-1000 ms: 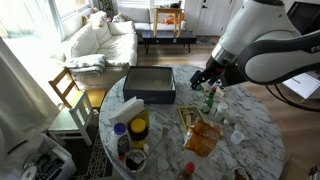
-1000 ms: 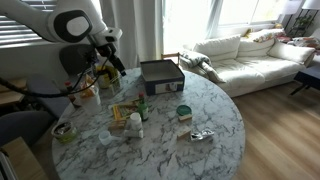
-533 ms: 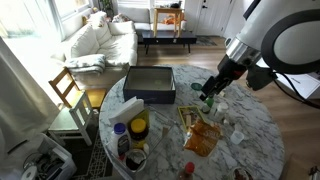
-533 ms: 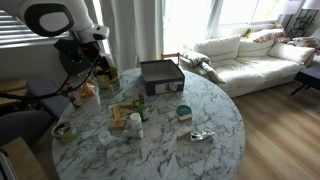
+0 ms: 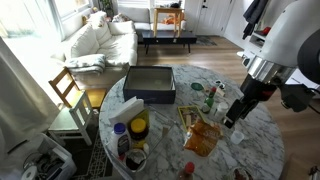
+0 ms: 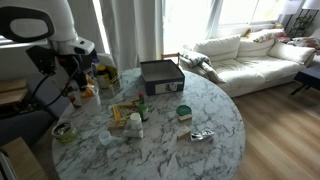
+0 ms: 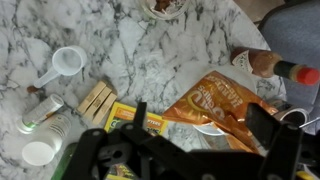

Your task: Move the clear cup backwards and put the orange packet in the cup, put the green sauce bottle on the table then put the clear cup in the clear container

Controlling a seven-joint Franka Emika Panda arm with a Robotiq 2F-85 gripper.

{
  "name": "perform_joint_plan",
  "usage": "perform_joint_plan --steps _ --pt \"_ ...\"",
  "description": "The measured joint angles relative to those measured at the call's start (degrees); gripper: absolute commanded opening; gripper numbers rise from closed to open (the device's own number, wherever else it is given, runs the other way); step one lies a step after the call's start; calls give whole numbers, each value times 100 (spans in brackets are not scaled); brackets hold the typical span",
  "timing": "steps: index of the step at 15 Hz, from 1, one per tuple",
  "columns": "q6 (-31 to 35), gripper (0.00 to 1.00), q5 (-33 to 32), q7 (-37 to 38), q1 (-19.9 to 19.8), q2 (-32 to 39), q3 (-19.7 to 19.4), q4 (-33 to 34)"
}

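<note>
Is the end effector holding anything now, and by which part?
Nothing is held. The end effector is open, and the orange packet lies below it, seen between its jaws in the wrist view.

Dark square tray point(image 5: 150, 97); wooden chair point(image 5: 68, 90) near it — white sofa point(image 5: 100, 42) beyond.

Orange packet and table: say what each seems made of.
Orange packet: probably thin plastic or foil film with a glossy finish; it is creased and catches the light. Table: looks like polished marble, white with grey veins, though it could be a patterned laminate.
</note>
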Motion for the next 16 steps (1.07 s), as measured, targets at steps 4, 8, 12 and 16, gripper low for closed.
perform_joint_plan --steps 4,8,12,16 --pt "0 100 -27 190 -16 -299 87 -222" --pt "3 100 107 198 3 -284 89 -228" --pt "138 100 715 632 176 -161 260 -418" --pt "564 100 907 1329 238 3 580 -663"
